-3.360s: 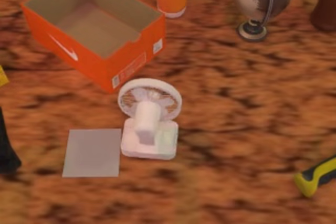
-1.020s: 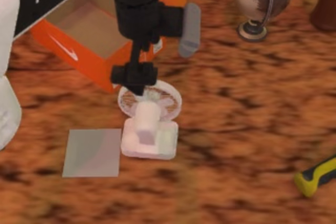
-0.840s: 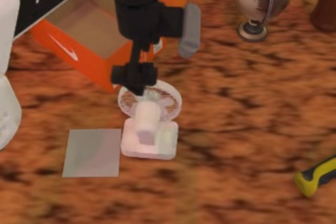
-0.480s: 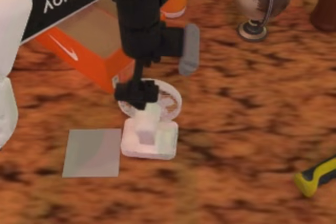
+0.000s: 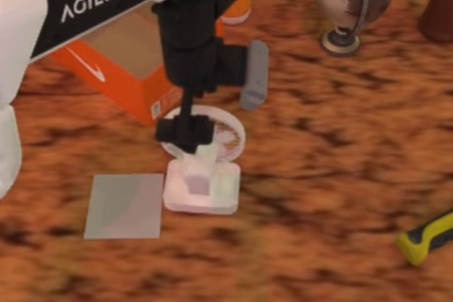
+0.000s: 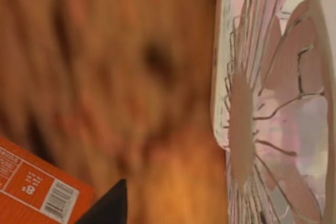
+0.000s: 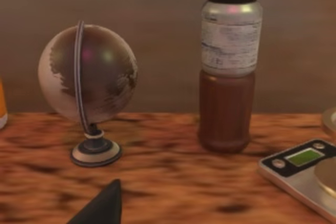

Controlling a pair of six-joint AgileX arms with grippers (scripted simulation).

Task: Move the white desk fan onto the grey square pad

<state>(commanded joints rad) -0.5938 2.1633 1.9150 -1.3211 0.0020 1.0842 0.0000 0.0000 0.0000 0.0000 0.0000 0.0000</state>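
The left gripper [image 5: 185, 134] is hanging over the white desk fan [image 5: 203, 164], right where the round cage head meets the stubby motor housing. Whether the jaws are spread or already pinching is not something these views are showing; from above the black fingers are blocking the contact point, and the left wrist view is only showing one dark fingertip [image 6: 107, 207] beside the cage wires. The fan is standing on its base on the wood-grain table [image 5: 333, 175], with the grey square pad [image 5: 125, 206] lying just beside the base toward the table's left, apparently apart from it by a thin gap.

The likely trouble is the grip itself: the cage is thin wire and the housing is round and smooth, so a bite taken too high or off-centre could let the fan tilt or swing once lifted, and it could come down crooked or overhanging the pad, which is only slightly bigger than the base.

For room, the orange shoebox [image 5: 131, 54] is sitting close behind the cage, so lifting backward is cramped. The way left to the pad is open. The right arm is parked off the table's right, facing a globe [image 7: 88, 85] and a brown bottle [image 7: 227, 66].
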